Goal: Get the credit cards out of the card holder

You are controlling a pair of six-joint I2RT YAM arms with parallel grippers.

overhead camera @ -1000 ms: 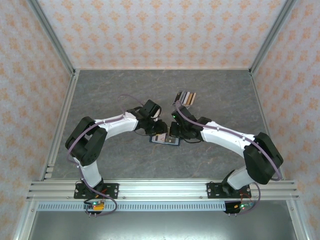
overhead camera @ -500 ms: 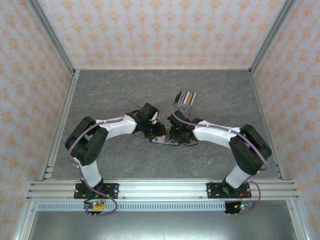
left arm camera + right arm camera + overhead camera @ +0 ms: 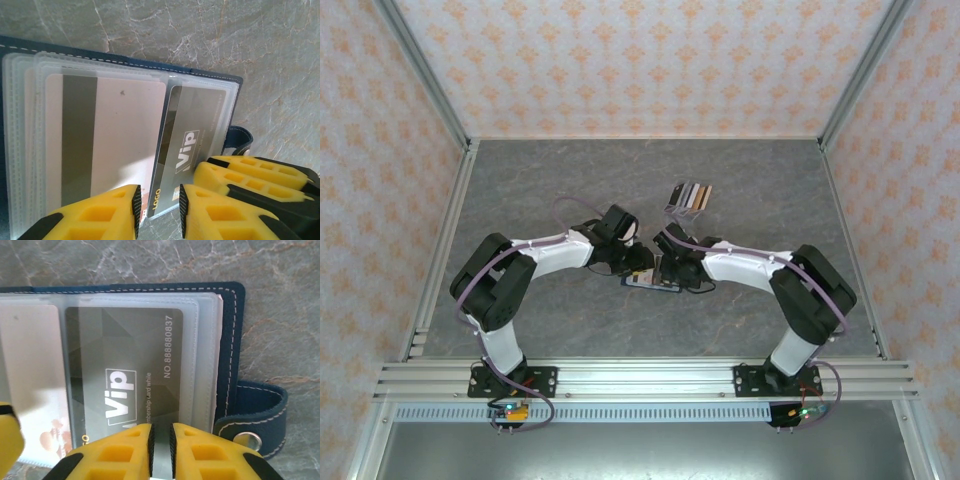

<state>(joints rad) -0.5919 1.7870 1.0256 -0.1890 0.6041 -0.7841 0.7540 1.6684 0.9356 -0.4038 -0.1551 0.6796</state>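
Card holder (image 3: 231, 340) is lying open on the table, directly ahead of the right end effector (image 3: 161, 450), which is at the near edge of the dark VIP card (image 3: 130, 375) with slightly parted jaws. The card's long axis is running straight away from those fingertips. The left end effector (image 3: 159, 210) is sitting just beside, narrowly parted over the sleeve edge, grip uncertain.

A grey marbled table (image 3: 540, 180) carries the open card holder (image 3: 650, 281) mid-table and, farther back, what seems a fanned card stack (image 3: 689, 195).
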